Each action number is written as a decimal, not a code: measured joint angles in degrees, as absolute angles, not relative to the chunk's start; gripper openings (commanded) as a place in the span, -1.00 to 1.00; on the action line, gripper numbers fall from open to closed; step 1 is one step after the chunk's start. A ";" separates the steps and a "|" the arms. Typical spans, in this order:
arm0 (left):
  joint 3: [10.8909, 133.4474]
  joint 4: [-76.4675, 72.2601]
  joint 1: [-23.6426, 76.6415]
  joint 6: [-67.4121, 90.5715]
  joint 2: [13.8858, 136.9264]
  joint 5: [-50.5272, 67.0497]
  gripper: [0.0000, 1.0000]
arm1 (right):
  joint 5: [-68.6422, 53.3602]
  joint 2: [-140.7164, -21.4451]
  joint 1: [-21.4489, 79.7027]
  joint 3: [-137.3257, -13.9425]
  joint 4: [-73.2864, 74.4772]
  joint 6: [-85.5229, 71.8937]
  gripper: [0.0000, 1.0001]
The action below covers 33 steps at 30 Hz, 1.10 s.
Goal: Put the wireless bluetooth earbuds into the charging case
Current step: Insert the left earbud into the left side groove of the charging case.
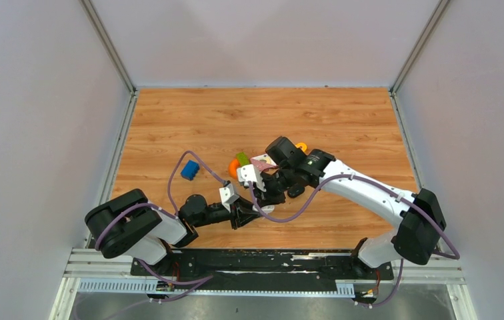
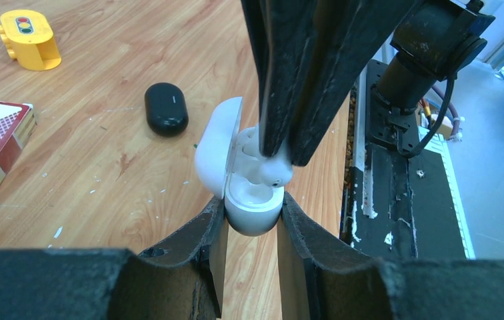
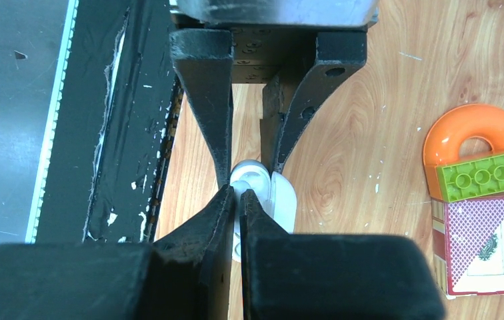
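I see a wood-grain table (image 1: 343,113) boxed in on three sides by plain, pale grey walls (image 1: 263,40). Aluminium posts (image 1: 108,43) run up the two far corners. Along the near edge lies a scuffed black plate (image 1: 269,263), then a slotted metal rail (image 1: 236,288), then grey floor (image 1: 263,308). The light is soft and even.

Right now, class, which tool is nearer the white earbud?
Right. The right tool is shut on the white earbud, holding it over the open white charging case. The left tool sits just below, clamped on that case's base.
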<state>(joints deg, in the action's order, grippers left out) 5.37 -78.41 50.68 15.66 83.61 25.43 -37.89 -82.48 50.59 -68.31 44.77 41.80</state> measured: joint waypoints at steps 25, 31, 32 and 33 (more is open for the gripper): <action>5.37 -78.54 50.87 15.66 83.46 25.41 -0.98 | -35.66 -84.16 50.98 -68.29 43.35 42.06 -0.87; 5.37 -78.56 50.87 15.68 83.46 25.17 -0.98 | -35.27 -84.14 51.18 -68.16 42.50 41.63 -0.75; 5.37 -78.56 50.87 15.68 83.46 25.12 -0.99 | -35.18 -84.14 51.22 -68.14 42.44 41.58 -0.75; 5.37 -78.56 50.87 15.68 83.46 25.08 -0.99 | -35.11 -84.14 51.22 -68.10 42.39 41.58 -0.75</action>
